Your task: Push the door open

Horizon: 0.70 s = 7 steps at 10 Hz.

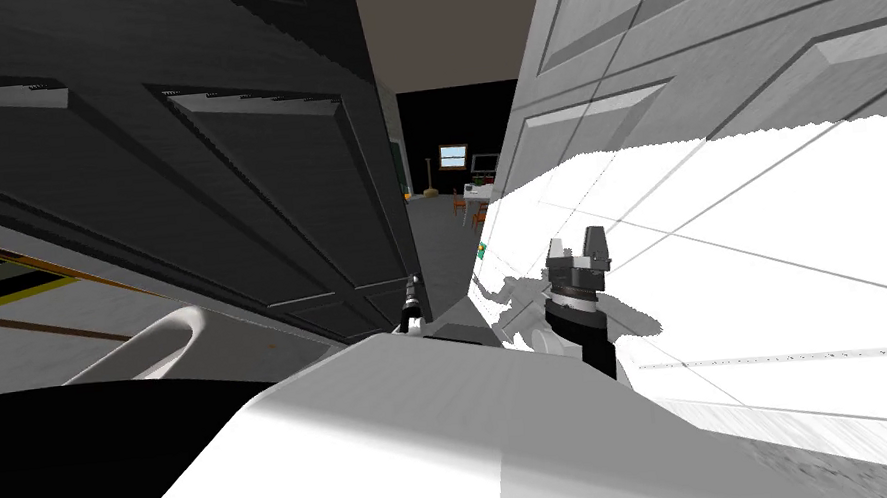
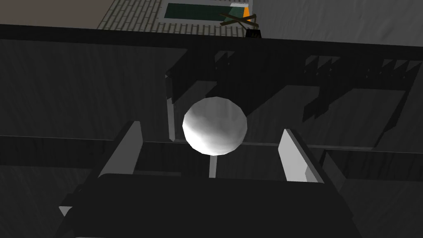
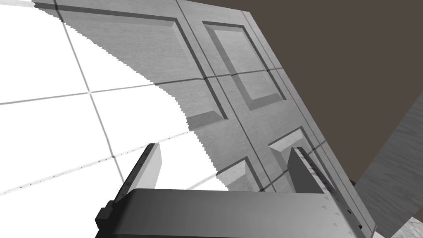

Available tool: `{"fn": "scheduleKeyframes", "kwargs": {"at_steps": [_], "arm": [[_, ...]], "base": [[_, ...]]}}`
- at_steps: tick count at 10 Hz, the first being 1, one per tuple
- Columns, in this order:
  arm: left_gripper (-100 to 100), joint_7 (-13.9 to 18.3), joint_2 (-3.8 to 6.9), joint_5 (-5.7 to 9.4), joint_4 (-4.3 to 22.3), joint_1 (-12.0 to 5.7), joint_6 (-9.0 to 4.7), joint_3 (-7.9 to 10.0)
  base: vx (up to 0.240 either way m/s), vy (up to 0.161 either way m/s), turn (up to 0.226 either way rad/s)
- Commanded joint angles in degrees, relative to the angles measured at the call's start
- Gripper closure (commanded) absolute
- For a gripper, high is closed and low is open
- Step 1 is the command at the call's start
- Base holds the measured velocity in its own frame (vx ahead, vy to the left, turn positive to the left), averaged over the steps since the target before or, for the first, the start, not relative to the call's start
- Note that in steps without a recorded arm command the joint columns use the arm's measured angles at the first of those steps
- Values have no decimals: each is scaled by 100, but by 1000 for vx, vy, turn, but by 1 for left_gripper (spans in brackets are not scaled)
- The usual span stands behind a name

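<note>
Grey floor [image 1: 441, 261], seen as a narrow strip leading off toward a far room. Standing on it at the far end: a small white desk [image 1: 474, 194], with an orange-brown piece [image 1: 458, 205], perhaps a chair, just beside; too small to tell more. Off to the left, more grey floor, marked with yellow lines [image 1: 9, 296] and a dark band between them.

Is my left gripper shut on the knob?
Open. The left gripper has fingers standing clear of the round white knob on the dark door.
</note>
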Motion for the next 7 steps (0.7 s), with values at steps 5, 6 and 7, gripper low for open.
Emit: {"fn": "scheduleKeyframes", "kwargs": {"at_steps": [5, 6, 7], "arm": [[100, -2, 4, 0, -15, 8, 16, 0], [100, -2, 4, 0, -15, 8, 16, 0], [100, -106, 161, 173, 29, -13, -64, 78]], "base": [[-3, -1, 1], [0, 0, 0], [100, 81, -51]]}}
